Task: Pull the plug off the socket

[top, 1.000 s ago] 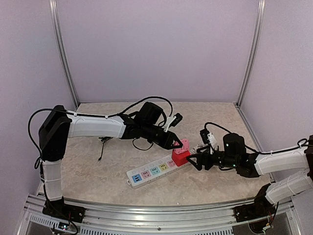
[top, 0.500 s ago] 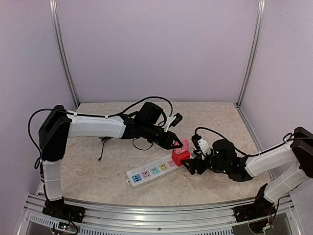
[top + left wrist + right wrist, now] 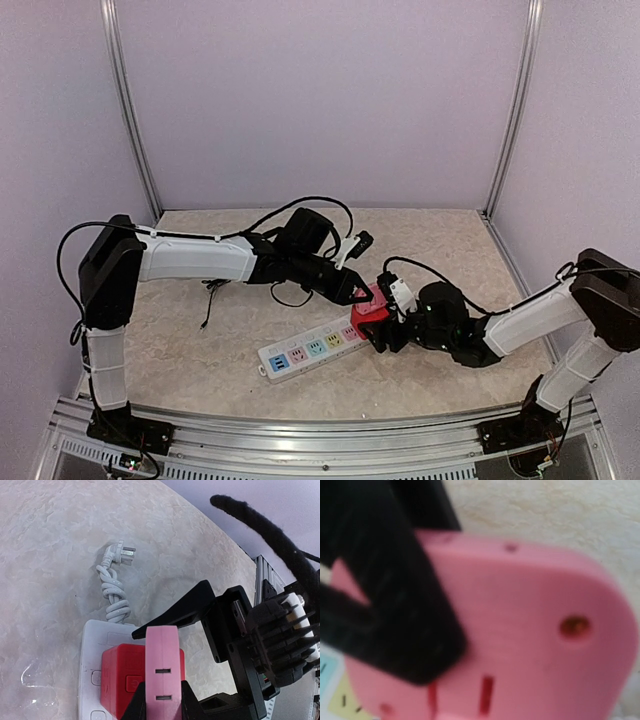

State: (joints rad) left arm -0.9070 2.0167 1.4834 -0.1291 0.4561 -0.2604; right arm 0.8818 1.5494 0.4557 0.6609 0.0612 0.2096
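The socket (image 3: pixel 305 350), a long white strip with pastel outlet faces, lies at the table's middle. A red block (image 3: pixel 366 320) sits on its right end, with the pink plug (image 3: pixel 378 294) on top. My left gripper (image 3: pixel 362 295) is shut on the pink plug (image 3: pixel 162 660), its black fingers pressed on both sides. My right gripper (image 3: pixel 380 332) is open; its fingers (image 3: pixel 175 615) stand wide apart either side of the red block (image 3: pixel 120 680). I cannot tell whether they touch it. In the right wrist view the pink plug (image 3: pixel 535 630) fills the frame, blurred and very close.
The socket's white cord (image 3: pixel 114 595) lies coiled on the table beyond the strip's end, with its own white plug (image 3: pixel 121 553) loose. Thin black cables (image 3: pixel 210 295) trail on the table at the left. Metal frame posts (image 3: pixel 515 110) and lilac walls enclose the table.
My right gripper has shifted a little left and down and stands around the red block. The left gripper and the pink plug have stayed in place.
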